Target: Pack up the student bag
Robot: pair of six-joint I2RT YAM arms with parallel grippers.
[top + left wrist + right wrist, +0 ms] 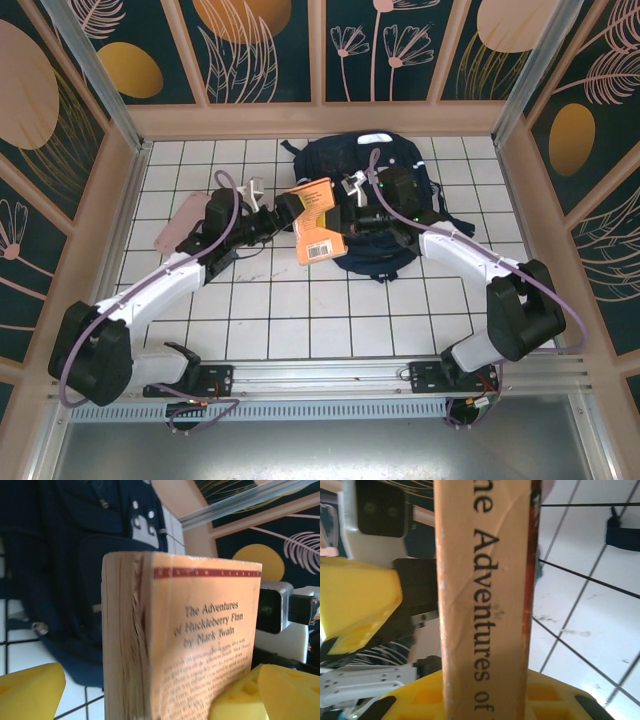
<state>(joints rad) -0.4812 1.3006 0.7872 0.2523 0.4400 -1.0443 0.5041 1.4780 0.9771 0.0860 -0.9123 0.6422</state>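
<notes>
Left fingers [30, 690] spread either side of the orange paperback [318, 222], right fingers [420, 697] pinching it, over the left edge of the student bag [330, 158] lying on the counter [300, 310]; paperback not yet inside.

The overhead camera looked down on the whole table [300, 320] from its near side. Both wrist cameras sat very close to the book [200, 630], seen in all three views.
</notes>
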